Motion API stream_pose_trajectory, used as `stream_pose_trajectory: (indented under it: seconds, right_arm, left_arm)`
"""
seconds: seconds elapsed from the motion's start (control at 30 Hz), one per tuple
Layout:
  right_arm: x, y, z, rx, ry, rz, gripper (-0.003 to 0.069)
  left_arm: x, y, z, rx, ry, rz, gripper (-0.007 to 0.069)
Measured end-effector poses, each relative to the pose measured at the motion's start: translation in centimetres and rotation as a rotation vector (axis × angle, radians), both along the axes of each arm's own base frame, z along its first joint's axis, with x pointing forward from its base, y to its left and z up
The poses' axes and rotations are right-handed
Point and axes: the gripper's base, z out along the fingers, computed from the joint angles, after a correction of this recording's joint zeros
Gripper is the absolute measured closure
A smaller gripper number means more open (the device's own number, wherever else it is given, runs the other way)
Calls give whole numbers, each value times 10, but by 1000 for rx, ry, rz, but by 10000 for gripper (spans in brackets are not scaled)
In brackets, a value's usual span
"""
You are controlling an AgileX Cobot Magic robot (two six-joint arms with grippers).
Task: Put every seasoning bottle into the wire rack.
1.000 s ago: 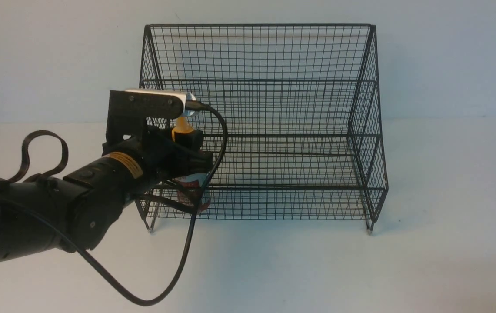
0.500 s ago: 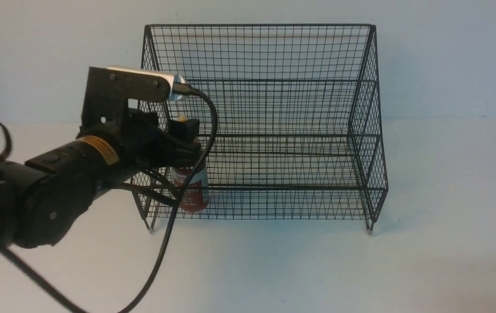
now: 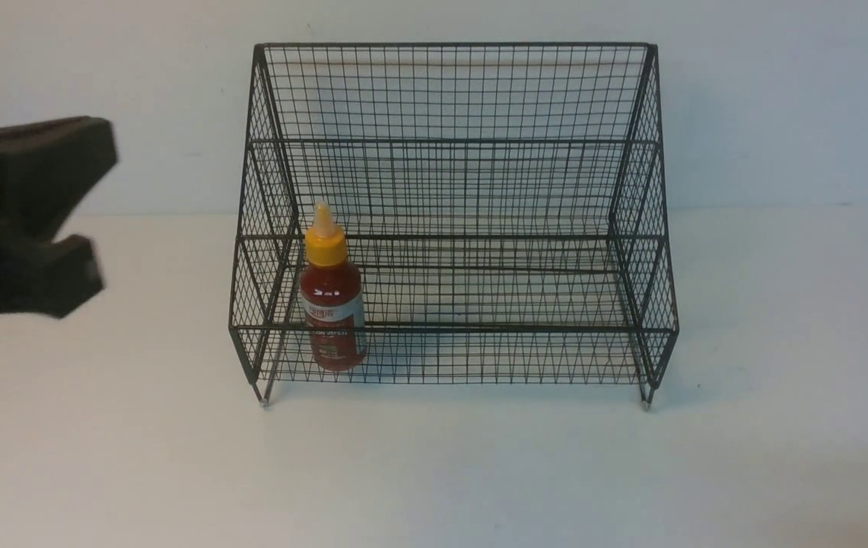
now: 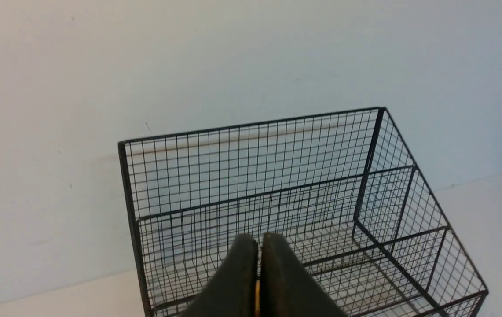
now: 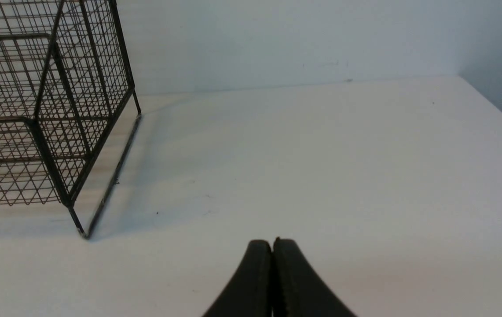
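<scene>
The seasoning bottle (image 3: 331, 297), dark red with a yellow nozzle cap, stands upright on the lower tier of the black wire rack (image 3: 449, 44), near its left side. Nothing holds it. My left gripper (image 4: 258, 240) is shut and empty, well back from the rack (image 4: 251, 125). Its blurred dark bulk shows at the far left edge of the front view (image 3: 61, 281). Only a yellow sliver of the bottle (image 4: 257, 293) shows between its fingers. My right gripper (image 5: 272, 242) is shut and empty above the bare table, to the right of the rack (image 5: 51, 165). It is not in the front view.
The rack stands on a white table (image 3: 479, 472) against a pale wall (image 3: 783, 99). The rack's upper tier and the rest of its lower tier hold nothing. No other bottle shows in any view.
My left gripper has let go of the bottle and drawn back to the left, out of the rack. The bottle now stands alone on the lower tier.
</scene>
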Motion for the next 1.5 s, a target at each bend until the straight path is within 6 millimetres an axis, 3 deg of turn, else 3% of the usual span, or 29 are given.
stream_pose_trajectory:
  seconds: [0.23, 0.37, 0.63, 0.87, 0.93, 0.97, 1.0, 1.03, 1.23, 1.5]
  right_arm:
    - [0, 0, 0, -1, 0, 0, 673]
    - [0, 0, 0, -1, 0, 0, 673]
    - [0, 0, 0, -1, 0, 0, 673]
    - [0, 0, 0, -1, 0, 0, 673]
    - [0, 0, 0, -1, 0, 0, 673]
    - [0, 0, 0, -1, 0, 0, 673]
    - [0, 0, 0, -1, 0, 0, 673]
    - [0, 0, 0, -1, 0, 0, 673]
    - [0, 0, 0, 0, 0, 0, 673]
    - [0, 0, 0, 0, -1, 0, 673]
  left_arm:
    - [-47, 19, 14, -43, -105, -4, 629]
    - [-60, 25, 17, -61, -150, -4, 629]
    - [-66, 28, 8, -1, -79, 0, 629]
    - [-73, 38, -49, 82, -6, 118, 629]
    - [-73, 42, -90, 96, 38, 193, 629]
    - [-72, 42, -94, 99, 48, 192, 629]
    - [-72, 43, -110, 105, 68, 219, 629]
    - [-73, 45, -136, 111, 99, 255, 629]
    - [-72, 48, -212, 139, 229, 297, 629]
    - [-70, 48, -217, 133, 202, 299, 629]
